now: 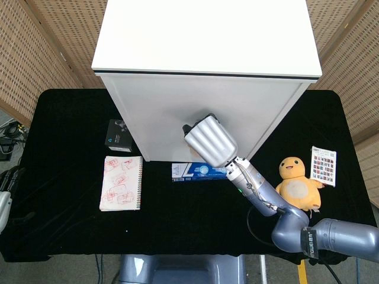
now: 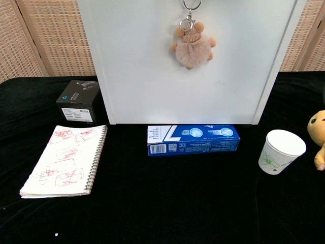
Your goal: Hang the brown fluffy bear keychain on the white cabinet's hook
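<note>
The brown fluffy bear keychain [image 2: 190, 46] dangles upright against the white cabinet's [image 2: 137, 61] front face in the chest view. Its metal ring [image 2: 191, 6] reaches the top edge of that frame, and the hook is out of sight above it. From the head view, my right hand [image 1: 208, 141] is raised close to the cabinet [image 1: 207, 35] front with its back toward the camera. It covers the keychain and the hook there, and its fingertips are hidden. The keychain has followed the hand's motion, and the hand is starting to open. My left hand is partly visible at the left edge of the head view.
A blue box [image 2: 193, 140] lies at the cabinet's foot, directly under the keychain. A paper cup [image 2: 281, 151] and a yellow plush toy [image 1: 298, 183] stand to the right, beside a patterned card [image 1: 323, 165]. A spiral notebook [image 2: 63, 160] and a black box [image 2: 77, 100] lie to the left.
</note>
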`<action>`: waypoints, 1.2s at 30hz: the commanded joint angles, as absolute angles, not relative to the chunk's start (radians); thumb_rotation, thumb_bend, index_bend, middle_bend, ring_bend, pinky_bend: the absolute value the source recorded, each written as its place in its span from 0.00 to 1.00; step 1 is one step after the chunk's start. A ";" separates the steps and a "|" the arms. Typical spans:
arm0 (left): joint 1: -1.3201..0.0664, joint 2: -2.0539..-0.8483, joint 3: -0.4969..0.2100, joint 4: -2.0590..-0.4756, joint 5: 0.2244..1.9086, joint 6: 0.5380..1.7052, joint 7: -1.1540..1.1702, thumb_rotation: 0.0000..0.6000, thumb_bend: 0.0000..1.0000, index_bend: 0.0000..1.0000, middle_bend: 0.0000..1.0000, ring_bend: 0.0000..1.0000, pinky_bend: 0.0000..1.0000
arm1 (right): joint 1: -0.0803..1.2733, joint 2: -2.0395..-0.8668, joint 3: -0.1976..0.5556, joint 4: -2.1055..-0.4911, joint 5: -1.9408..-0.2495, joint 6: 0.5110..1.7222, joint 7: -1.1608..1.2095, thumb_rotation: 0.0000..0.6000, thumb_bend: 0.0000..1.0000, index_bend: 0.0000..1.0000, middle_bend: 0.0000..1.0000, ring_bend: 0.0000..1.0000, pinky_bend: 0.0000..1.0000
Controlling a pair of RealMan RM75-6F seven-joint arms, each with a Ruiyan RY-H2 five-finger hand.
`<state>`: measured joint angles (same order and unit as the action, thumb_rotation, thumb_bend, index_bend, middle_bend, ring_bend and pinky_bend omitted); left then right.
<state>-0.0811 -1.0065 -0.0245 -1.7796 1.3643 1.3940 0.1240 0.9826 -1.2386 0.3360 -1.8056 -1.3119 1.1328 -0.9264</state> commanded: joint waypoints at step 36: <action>-0.051 -1.004 0.019 -1.795 1.486 1.454 0.110 1.00 0.00 0.00 0.00 0.00 0.00 | 0.348 -1.015 -0.002 -1.621 -1.618 1.632 -0.257 1.00 0.01 0.21 0.26 0.23 0.36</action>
